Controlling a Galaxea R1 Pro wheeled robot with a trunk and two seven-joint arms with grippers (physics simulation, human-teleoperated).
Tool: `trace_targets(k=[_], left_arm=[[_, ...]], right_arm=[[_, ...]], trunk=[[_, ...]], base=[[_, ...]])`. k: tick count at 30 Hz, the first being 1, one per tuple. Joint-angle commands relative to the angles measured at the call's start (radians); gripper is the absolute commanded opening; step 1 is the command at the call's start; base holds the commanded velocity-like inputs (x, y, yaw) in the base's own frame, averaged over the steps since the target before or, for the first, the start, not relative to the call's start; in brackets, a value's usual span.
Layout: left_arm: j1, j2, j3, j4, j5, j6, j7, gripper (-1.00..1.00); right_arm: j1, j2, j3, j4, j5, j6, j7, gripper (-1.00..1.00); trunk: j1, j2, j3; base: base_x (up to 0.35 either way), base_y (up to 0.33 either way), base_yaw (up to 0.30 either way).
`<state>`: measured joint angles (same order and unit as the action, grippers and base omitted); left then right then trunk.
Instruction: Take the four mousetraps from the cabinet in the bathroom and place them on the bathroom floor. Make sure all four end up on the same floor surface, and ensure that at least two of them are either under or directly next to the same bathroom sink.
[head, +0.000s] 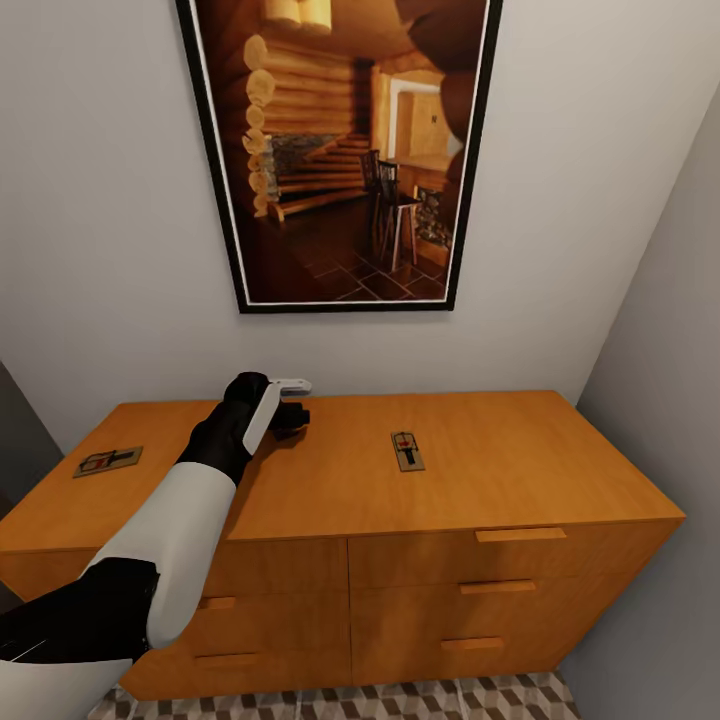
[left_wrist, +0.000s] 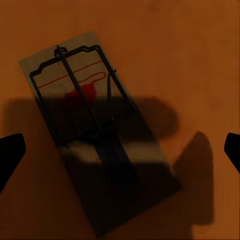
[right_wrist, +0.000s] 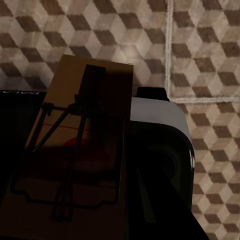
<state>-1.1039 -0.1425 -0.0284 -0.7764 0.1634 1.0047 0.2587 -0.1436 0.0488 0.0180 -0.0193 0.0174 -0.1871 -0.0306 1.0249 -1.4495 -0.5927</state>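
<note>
The orange-brown cabinet (head: 520, 480) carries one mousetrap (head: 406, 450) at mid-top and another mousetrap (head: 107, 460) near its left end. My left gripper (head: 291, 408) hovers over the cabinet top, open. In the left wrist view a third mousetrap (left_wrist: 75, 80) lies flat on the wood right below my left gripper (left_wrist: 120, 152), its dark fingertips (left_wrist: 10, 155) wide apart on either side and not touching the trap. In the right wrist view a mousetrap (right_wrist: 75, 145) hangs close to the camera above the cube-patterned bathroom floor (right_wrist: 210, 50), my right gripper shut on it. The sink is out of view.
A large framed picture (head: 340, 150) hangs on the wall behind the cabinet. A grey wall (head: 670, 350) closes in on the right. A strip of patterned floor (head: 400, 700) shows in front of the drawers. Part of my own dark and white body (right_wrist: 160, 150) sits below the held trap.
</note>
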Motion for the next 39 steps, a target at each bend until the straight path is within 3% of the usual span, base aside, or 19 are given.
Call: trace_targets(k=[1,12,39], left_arm=[[-0.001,0.0,-0.002,0.0,0.01,0.003,0.01,1.0],[-0.001,0.001,-0.002,0.0,0.01,0.003,0.01,1.0],[-0.001,0.001,-0.003,0.011,0.01,0.003,0.01,1.0]], right_arm=[[-0.001,0.0,0.002,0.001,0.002,-0.003,-0.006,-1.0],[-0.001,0.0,0.002,0.001,0.002,-0.003,-0.006,-1.0],[-0.001,0.0,0.002,0.001,0.002,-0.003,-0.006,-1.0]], trunk=[[0.0,0.0,-0.001],[0.0,0.0,-0.001],[0.0,0.0,-0.001]], base=[[0.105,0.0,0.0],[0.109,0.0,0.0],[0.004,0.0,0.0]])
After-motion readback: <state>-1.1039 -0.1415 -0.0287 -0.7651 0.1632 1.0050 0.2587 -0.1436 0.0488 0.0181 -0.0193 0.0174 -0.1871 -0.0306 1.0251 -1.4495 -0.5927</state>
